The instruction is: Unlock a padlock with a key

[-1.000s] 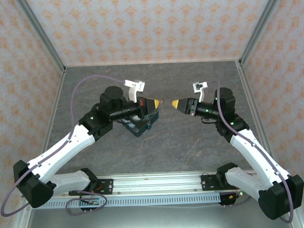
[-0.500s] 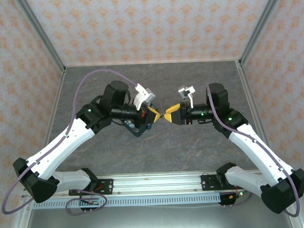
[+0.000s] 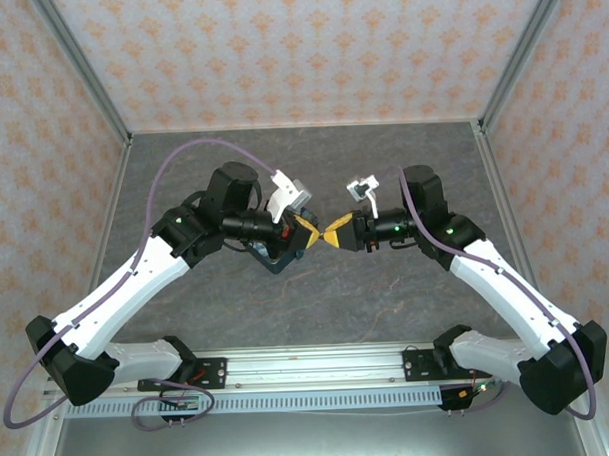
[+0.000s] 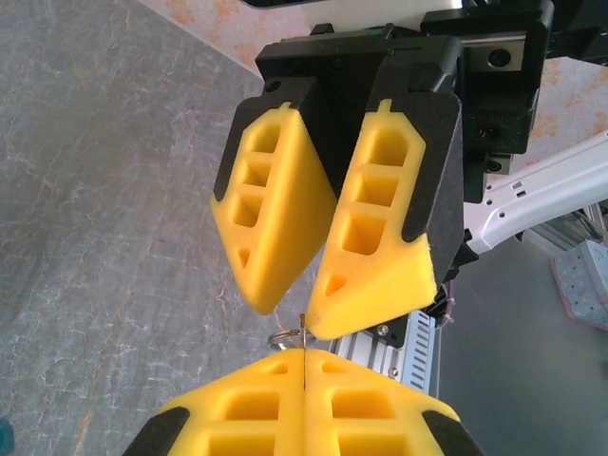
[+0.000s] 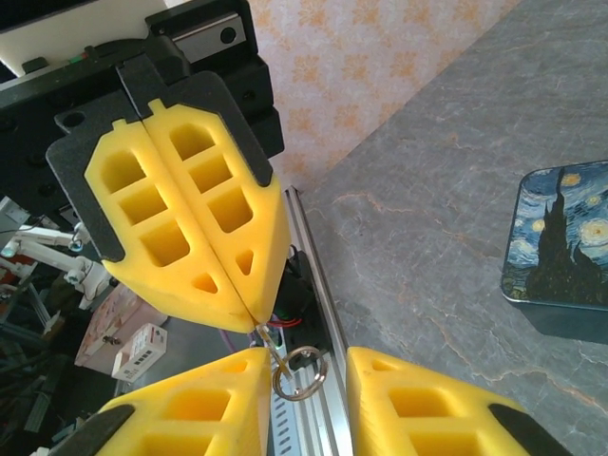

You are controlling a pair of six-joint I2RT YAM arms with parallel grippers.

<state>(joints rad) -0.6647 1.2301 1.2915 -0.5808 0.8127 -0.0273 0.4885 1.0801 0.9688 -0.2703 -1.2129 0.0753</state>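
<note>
A: Clearance check. Seeing the left gripper (image 5: 256,321) and right gripper (image 4: 291,321) tip to tip in the air over the middle of the table (image 3: 387,285).
B: Confirmed. Well apart from the patterned walls (image 3: 299,58) on three sides and from the metal rail (image 3: 319,363) at the near edge. Plenty of bare grey surface behind and to the right.
A: Anything close?
B: Just the painted tin (image 5: 560,237), flat on the table, partly under the left gripper from the top view.
A: Fingers?
B: Left pressed together, clamped on the key (image 5: 274,350). Right spread apart, one finger on each side of the ring (image 5: 313,380). Can't tell whether touching it.
A: Key itself?
B: Thin silver strip poking out of the left fingertips, small wire ring at its end. Held between the two grippers, off the table.
</note>
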